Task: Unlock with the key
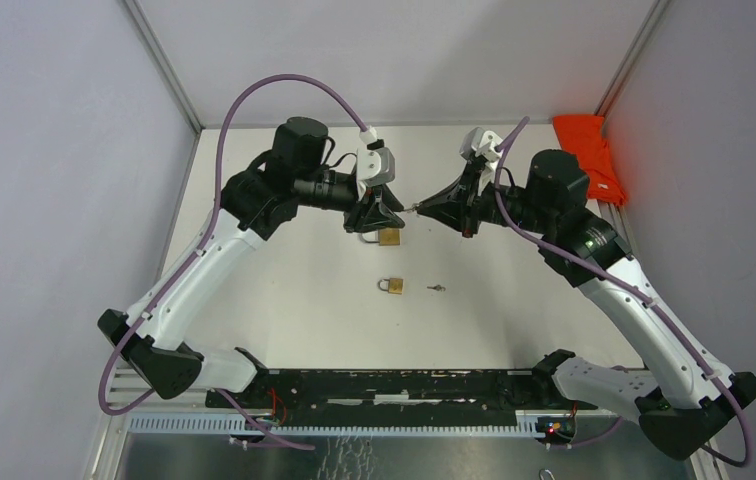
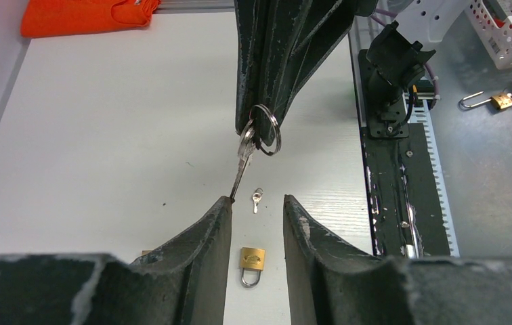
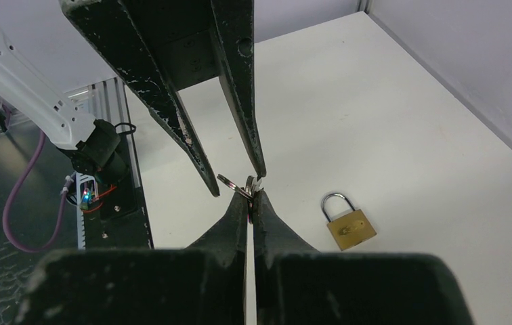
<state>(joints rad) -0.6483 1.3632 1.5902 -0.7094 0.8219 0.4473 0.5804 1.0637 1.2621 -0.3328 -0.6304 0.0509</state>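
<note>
No text, brand or number could be read anywhere. The brass padlock point(image 2: 252, 258) at 6 o'clock in the left wrist view carried a faint mark on its face, too small to make out. The white basket point(image 2: 504, 30) at 1 o'clock bore a label point(image 2: 492, 45) with barcode-like stripes, and any characters on it were illegible.

The black left gripper point(image 1: 379, 222) partly hides the steel shackle of one brass padlock point(image 1: 390, 239). The loose silver key point(image 1: 437, 288), at 5 o'clock from it, is too small to show its teeth.
</note>
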